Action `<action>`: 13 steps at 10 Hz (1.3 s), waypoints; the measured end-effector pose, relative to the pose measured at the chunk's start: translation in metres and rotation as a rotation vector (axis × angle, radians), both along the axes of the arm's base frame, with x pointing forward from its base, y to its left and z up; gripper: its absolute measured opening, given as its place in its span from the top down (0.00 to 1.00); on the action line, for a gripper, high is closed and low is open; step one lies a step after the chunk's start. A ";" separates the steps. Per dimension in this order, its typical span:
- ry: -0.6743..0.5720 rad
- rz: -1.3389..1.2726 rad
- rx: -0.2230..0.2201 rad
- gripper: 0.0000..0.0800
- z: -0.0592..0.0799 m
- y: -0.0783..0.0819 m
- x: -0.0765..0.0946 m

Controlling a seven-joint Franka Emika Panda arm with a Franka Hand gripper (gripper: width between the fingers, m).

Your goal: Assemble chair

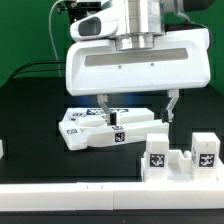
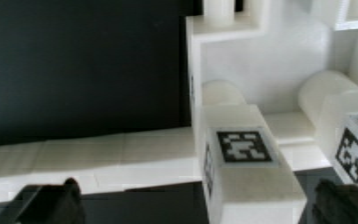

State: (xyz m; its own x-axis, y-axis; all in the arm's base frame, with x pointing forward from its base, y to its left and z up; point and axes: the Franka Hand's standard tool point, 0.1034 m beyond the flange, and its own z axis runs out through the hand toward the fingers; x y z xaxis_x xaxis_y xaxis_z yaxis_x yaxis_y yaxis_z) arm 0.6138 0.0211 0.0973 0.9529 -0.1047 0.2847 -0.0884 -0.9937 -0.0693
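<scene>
Black table, green backdrop. The gripper hangs wide open and empty over the chair parts at mid-table. This looks like the reach-to-grasp step; next it must descend, straddle one piece and close.

Black table carries white chair pcs; tagged blocks beside them

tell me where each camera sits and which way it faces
exterior view: off the arm, raised above table level, looking across the black table at the chair pieces; shows the open hand hanging over them.
wrist view: on the wrist, looking down along the hand at tagged chair pieces; only the dark fingertips show.
shared: the hand, the tagged chair pieces and the black table.
</scene>
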 end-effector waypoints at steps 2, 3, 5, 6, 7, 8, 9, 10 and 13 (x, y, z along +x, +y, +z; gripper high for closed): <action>-0.072 -0.017 -0.023 0.19 0.004 -0.008 -0.001; -0.149 -0.023 -0.065 0.19 0.004 -0.013 -0.007; -0.193 -0.035 -0.086 0.19 -0.006 -0.017 -0.009; -0.178 -0.033 -0.080 0.19 -0.012 -0.014 -0.011; -0.168 -0.031 -0.077 0.19 -0.018 -0.010 -0.013; -0.157 -0.027 -0.075 0.19 -0.026 -0.007 -0.013; -0.152 -0.031 -0.075 0.19 -0.031 -0.009 -0.011; -0.161 -0.042 -0.078 0.19 -0.036 -0.007 -0.010; -0.162 -0.044 -0.082 0.19 -0.042 -0.004 -0.012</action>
